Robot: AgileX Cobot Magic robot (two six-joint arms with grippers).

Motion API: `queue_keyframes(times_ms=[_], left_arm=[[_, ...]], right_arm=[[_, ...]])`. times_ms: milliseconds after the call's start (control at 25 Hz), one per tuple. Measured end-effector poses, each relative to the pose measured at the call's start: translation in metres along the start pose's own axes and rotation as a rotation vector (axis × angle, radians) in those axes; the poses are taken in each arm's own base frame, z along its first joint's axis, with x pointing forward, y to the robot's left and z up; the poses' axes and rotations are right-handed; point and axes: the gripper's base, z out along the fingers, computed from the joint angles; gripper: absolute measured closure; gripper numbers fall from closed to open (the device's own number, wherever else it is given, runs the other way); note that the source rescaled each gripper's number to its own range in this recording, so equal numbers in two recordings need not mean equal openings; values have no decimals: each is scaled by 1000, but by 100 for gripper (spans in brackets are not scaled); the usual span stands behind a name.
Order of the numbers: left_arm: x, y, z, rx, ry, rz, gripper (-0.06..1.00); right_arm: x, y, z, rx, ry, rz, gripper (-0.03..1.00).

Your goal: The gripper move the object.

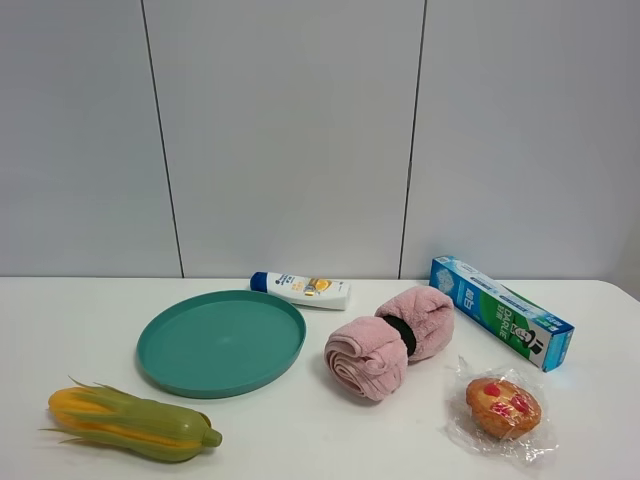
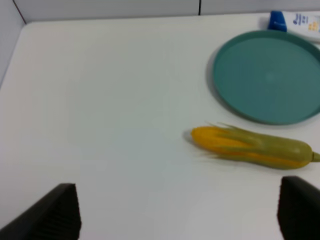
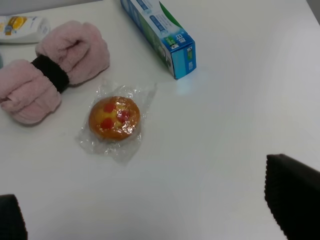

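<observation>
The small white shampoo bottle (image 1: 300,289) with a blue cap and orange label lies on its side at the back of the white table, just behind the teal plate (image 1: 220,342). Its capped end shows in the left wrist view (image 2: 295,22) and its other end in the right wrist view (image 3: 20,27). Neither arm shows in the exterior view. The left gripper (image 2: 177,220) is open and empty, with dark fingertips (image 2: 55,212) wide apart, well short of the bottle. The right gripper (image 3: 150,210) is also open and empty, far from the bottle.
A corn cob (image 1: 135,423) lies front left, near the left gripper. A pink rolled towel (image 1: 388,340) sits mid-table, a wrapped muffin (image 1: 502,408) front right, and a blue-green toothpaste box (image 1: 500,311) back right. A grey wall stands behind the table.
</observation>
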Motion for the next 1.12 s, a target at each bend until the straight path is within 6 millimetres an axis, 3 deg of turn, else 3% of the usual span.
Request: queue_keyframes(times_ms=[240, 440, 680, 1120], left_arm=[[49, 0, 3, 2, -25, -14, 15], [76, 0, 6, 2, -58, -15, 15], [90, 0, 26, 2, 10, -14, 15], [85, 0, 38, 5, -90, -14, 15]], right_arm=[[0, 0, 0, 0, 0, 0, -3], [0, 0, 0, 0, 0, 0, -3], [0, 0, 0, 0, 0, 0, -3], [0, 0, 0, 0, 0, 0, -3]])
